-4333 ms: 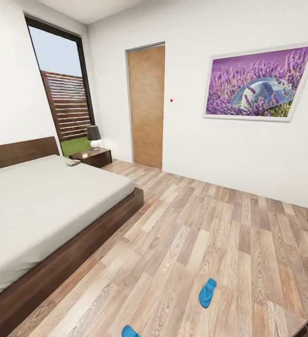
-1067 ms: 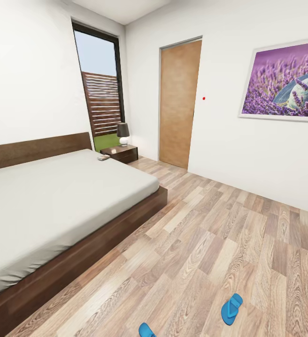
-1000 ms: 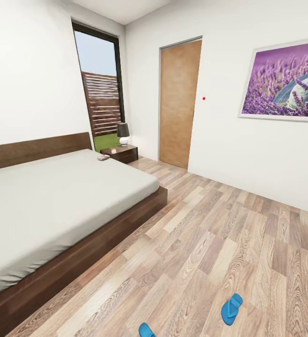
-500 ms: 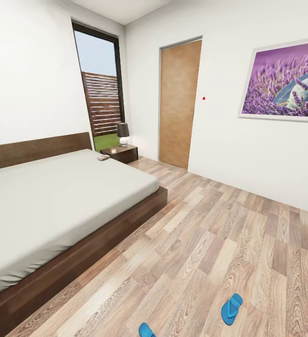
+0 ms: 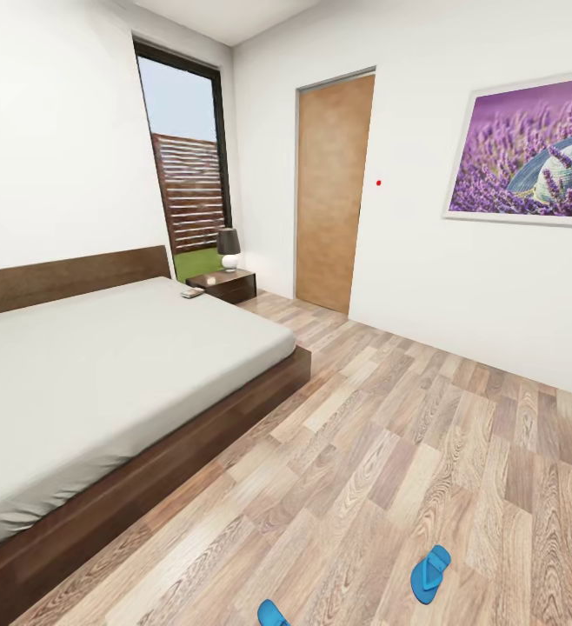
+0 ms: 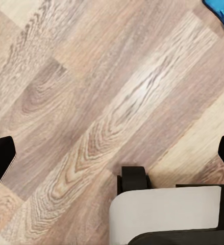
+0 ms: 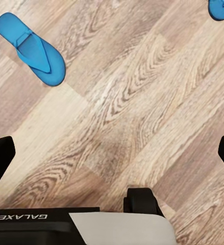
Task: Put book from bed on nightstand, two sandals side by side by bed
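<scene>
Two blue sandals (image 5: 429, 573) (image 5: 271, 614) are lying apart on the wood floor (image 5: 390, 435), well out from the bed (image 5: 103, 374) foot. A small item, perhaps the book (image 5: 192, 293), is sitting at the bed's far corner beside the nightstand (image 5: 225, 283) carrying a lamp (image 5: 228, 248). Both wrist cameras are looking down at floor; left jaws (image 6: 112, 158) and right jaws (image 7: 112, 153) are standing wide apart, holding nothing.

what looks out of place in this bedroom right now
The two blue sandals lie apart on the wood floor, well away from the bed: one sandal sits alone, the other sandal is cut off by the picture's lower edge. A small flat item rests on the mattress's far corner.
</scene>
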